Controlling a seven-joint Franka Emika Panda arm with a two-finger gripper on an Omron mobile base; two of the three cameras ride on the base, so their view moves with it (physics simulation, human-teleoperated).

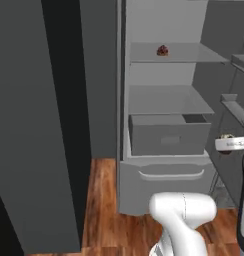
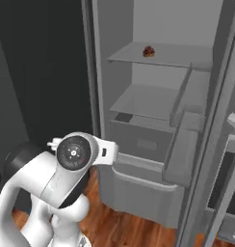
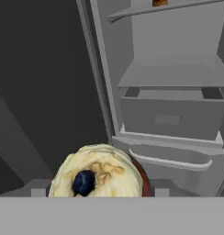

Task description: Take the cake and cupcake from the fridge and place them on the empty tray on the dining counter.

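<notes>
cupcake (image 3: 98, 170): cream top with a dark dot, right at the hand camera, at 6 o'clock in the hand view; a small brown and cream lump too at 3 o'clock in the left base view, by the white hand.
gripper (image 1: 233, 144): at the right edge of the left base view, out in front of the open fridge; fingers hidden behind the cupcake, so cannot tell for sure if pinching it, but looks held.
cake (image 1: 162, 50): dark with a red top, alone on the top shelf (image 1: 194, 53), at 12 o'clock in the left base view; also up at 1 o'clock in the right base view.
fridge (image 1: 166, 135): door wide open, grey shelves and a drawer (image 1: 169, 135) inside.
done so far: cupcake looks to be out of the fridge and off the shelves.
left to do: carry cupcake to the blue tray on the counter, come back for the cake, carry that too.
edges to mind: open door shelves (image 2: 184, 144) at 3 o'clock in the right base view, sticking out close by; dark wall (image 1: 34, 125) at 9 o'clock in the left base view.
open room: bare wood floor (image 1: 104, 200) at 6 o'clock in front of the fridge, room to back away; top shelf bare around the cake, easy to reach in.
</notes>
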